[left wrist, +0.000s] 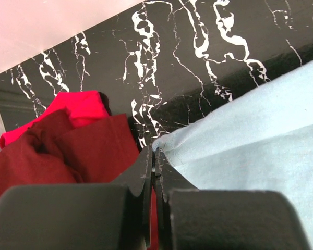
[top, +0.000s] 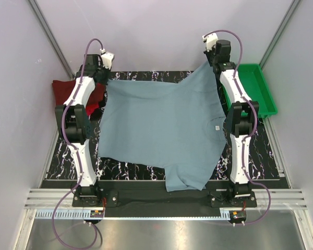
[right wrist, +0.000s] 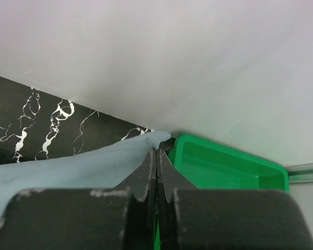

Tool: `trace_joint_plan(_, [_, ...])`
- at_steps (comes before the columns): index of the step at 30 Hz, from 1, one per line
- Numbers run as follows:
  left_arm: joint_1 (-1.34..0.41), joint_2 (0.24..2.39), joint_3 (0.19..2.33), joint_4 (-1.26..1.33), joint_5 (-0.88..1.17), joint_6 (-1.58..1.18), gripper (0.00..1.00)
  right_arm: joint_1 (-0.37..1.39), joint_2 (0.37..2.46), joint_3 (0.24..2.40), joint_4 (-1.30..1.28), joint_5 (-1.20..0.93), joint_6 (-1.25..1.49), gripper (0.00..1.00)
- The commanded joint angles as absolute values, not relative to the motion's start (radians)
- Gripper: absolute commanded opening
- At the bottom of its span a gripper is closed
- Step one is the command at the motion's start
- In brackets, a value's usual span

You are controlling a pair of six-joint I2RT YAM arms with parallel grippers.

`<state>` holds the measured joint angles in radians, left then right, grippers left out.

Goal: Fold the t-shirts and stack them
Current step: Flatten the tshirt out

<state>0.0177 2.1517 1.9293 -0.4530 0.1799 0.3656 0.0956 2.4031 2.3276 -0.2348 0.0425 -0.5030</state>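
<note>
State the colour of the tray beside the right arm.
Bright green tray, clearest from the top external view.

I see grey-blue t-shirt [top: 156, 125]: dusty tone, plain, no print. Maroon t-shirt [left wrist: 68, 156] dark, plain. Red t-shirt [left wrist: 78, 104] bright. Desk [top: 130, 169] black with white marble veining. Tray [top: 261, 91] green. Arms [top: 83, 156] white, black joints.

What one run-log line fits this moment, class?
left gripper: shut on grey-blue t-shirt corner | right gripper: shut on its other far corner | maroon t-shirt, red t-shirt: heaped far left | green tray: far right
</note>
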Motion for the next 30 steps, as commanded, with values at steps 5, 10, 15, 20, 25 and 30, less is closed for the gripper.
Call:
trace_joint_plan(5, [0.02,2.132,1.968,-0.402,0.107,0.328,0.0,0.089,2.408,2.447,-0.18,0.054,-0.502,0.0])
trace_joint_plan(10, [0.02,2.129,1.971,-0.379,0.071,0.318,0.0,0.089,2.427,2.49,-0.167,0.054,-0.489,0.0])
trace_joint_plan(15, [0.02,2.128,1.983,-0.376,0.051,0.321,0.0,0.089,2.447,2.517,-0.161,0.041,-0.488,0.0])
trace_joint_plan(20, [0.02,2.118,1.979,-0.37,0.043,0.33,0.0,0.092,2.454,2.536,-0.153,0.031,-0.482,0.0])
trace_joint_plan(25, [0.026,2.118,1.993,-0.341,0.017,0.336,0.0,0.092,2.471,2.557,-0.137,0.032,-0.491,0.0])
trace_joint_plan(30, [0.035,2.129,2.017,-0.344,0.012,0.347,0.0,0.092,2.517,2.623,-0.155,0.028,-0.497,0.0])
